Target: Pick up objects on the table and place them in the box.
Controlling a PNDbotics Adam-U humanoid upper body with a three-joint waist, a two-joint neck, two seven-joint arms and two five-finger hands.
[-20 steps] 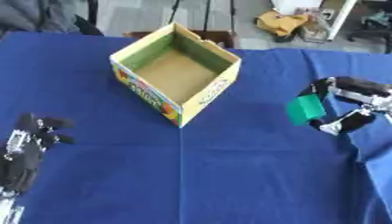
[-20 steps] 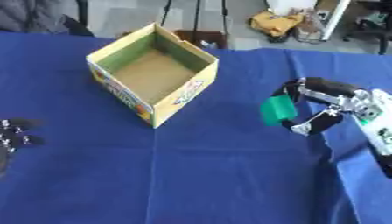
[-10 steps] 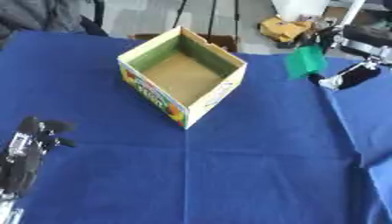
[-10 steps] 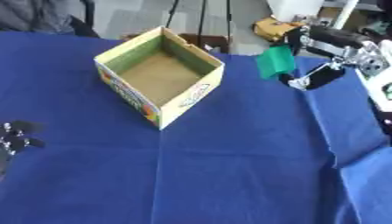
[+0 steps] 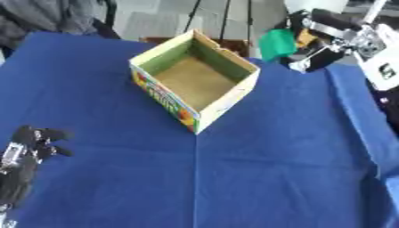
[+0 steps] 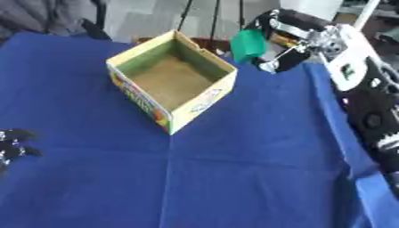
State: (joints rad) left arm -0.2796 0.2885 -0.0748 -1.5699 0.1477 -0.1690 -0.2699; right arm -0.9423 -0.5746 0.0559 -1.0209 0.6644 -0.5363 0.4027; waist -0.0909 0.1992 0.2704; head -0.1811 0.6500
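Note:
An open cardboard box (image 5: 196, 80) with printed sides stands on the blue table, its brown floor bare. My right hand (image 5: 321, 34) hovers in the air just right of the box's right corner, fingers and thumb curled round a green object (image 5: 277, 44). The green object hangs above the table's far edge, a little higher than the box rim and apart from it. My left hand (image 5: 30, 149) rests at the lower left with its fingers open, holding nothing.
A blue cloth (image 5: 257, 169) covers the table. Beyond the far edge stand tripod legs (image 5: 226, 18) and a dark chair or jacket (image 5: 50, 15) at the upper left. My right forearm (image 6: 366, 89) runs down the right side.
My right hand has carried the green object up and to the left, from low over the right side of the table to beside the box's right corner. The camera view has also shifted.

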